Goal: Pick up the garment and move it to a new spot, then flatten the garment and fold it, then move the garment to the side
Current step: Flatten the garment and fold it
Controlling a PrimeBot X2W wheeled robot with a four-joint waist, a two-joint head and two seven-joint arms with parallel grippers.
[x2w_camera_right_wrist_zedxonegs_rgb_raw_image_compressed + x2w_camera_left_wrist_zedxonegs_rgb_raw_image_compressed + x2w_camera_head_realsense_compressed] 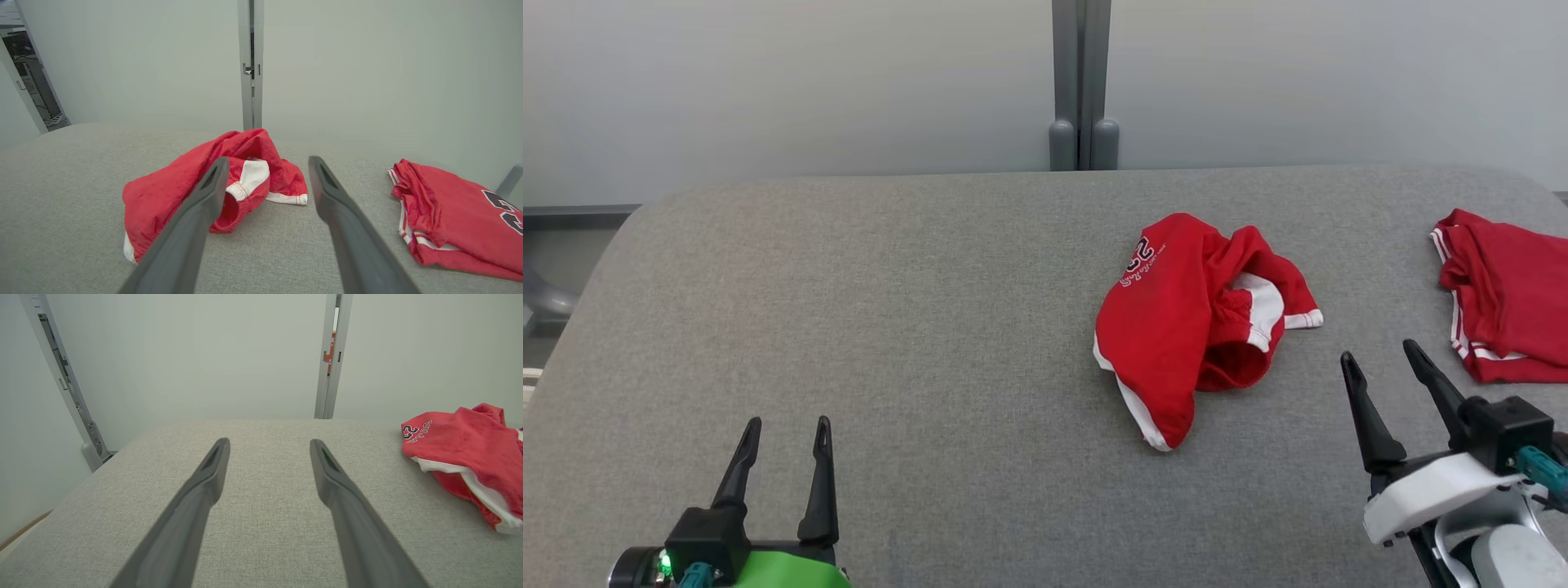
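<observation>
Crumpled garment on grey table — red jersey apart, rightward.

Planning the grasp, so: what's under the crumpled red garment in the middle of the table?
The crumpled red garment lies on the grey fabric tabletop, which shows all around it. Its own layers overlap each other. Anything beneath it is covered and cannot be seen.

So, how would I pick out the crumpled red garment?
On the grey padded table, look just right of centre. The crumpled garment lies heaped there, waistband gaping; the other red garment lies folded flat at the right edge.
</observation>
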